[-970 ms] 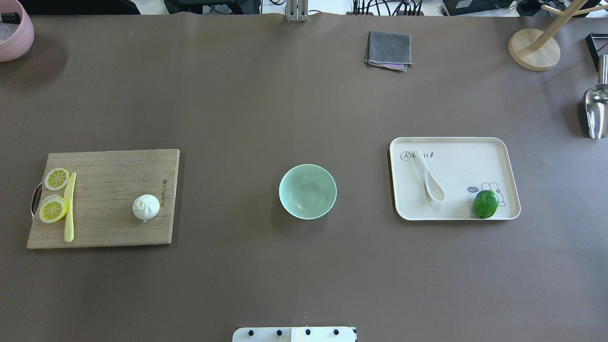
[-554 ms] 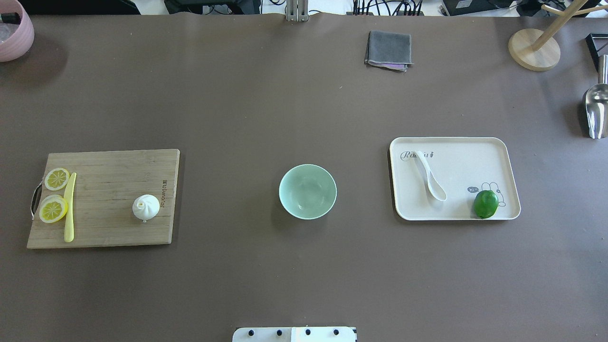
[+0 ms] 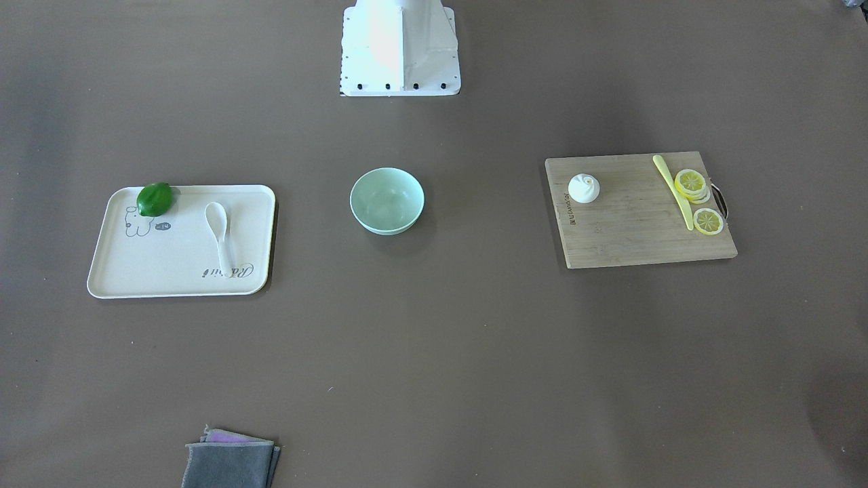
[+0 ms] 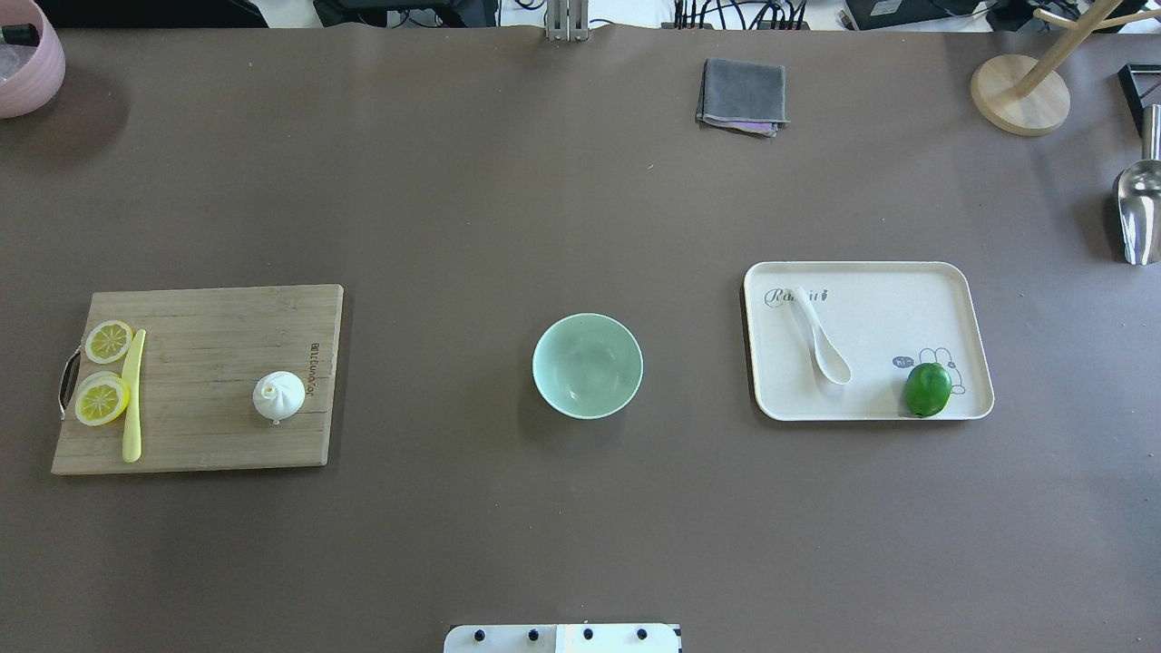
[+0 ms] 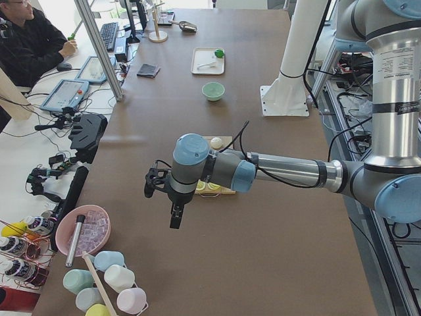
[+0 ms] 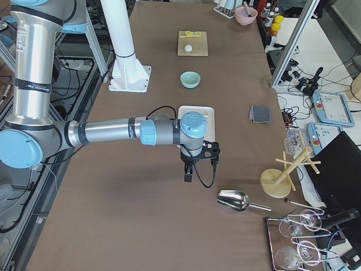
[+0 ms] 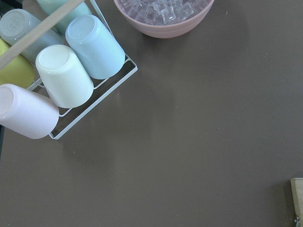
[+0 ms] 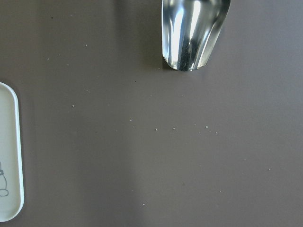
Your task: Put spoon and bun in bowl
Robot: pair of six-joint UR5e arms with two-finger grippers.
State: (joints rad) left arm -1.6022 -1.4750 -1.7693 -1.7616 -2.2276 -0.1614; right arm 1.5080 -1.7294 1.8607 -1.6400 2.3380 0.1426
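A robotics lab. A silver-and-blue left arm (image 5: 283, 172) and right arm (image 6: 107, 132) reach over a brown-covered table (image 4: 580, 526) with a white pedestal (image 3: 400, 47) bolted to it. Off the table's edge beside the left gripper's (image 5: 175, 217) jaws runs a white bench (image 5: 20, 151). It holds a teach pendant (image 5: 66, 95) and a keyboard (image 5: 108, 33), with an operator (image 5: 26, 39) seated there. An aluminium post (image 5: 99, 49) and cables (image 4: 726, 11) lie well beyond the jaws.

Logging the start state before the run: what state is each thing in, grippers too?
bowl, upright, empty.
spoon, lying on the tray, ungrasped.
bun, upright on the cutting board, ungrasped.
left gripper, open or shut: cannot tell.
right gripper, open or shut: cannot tell.
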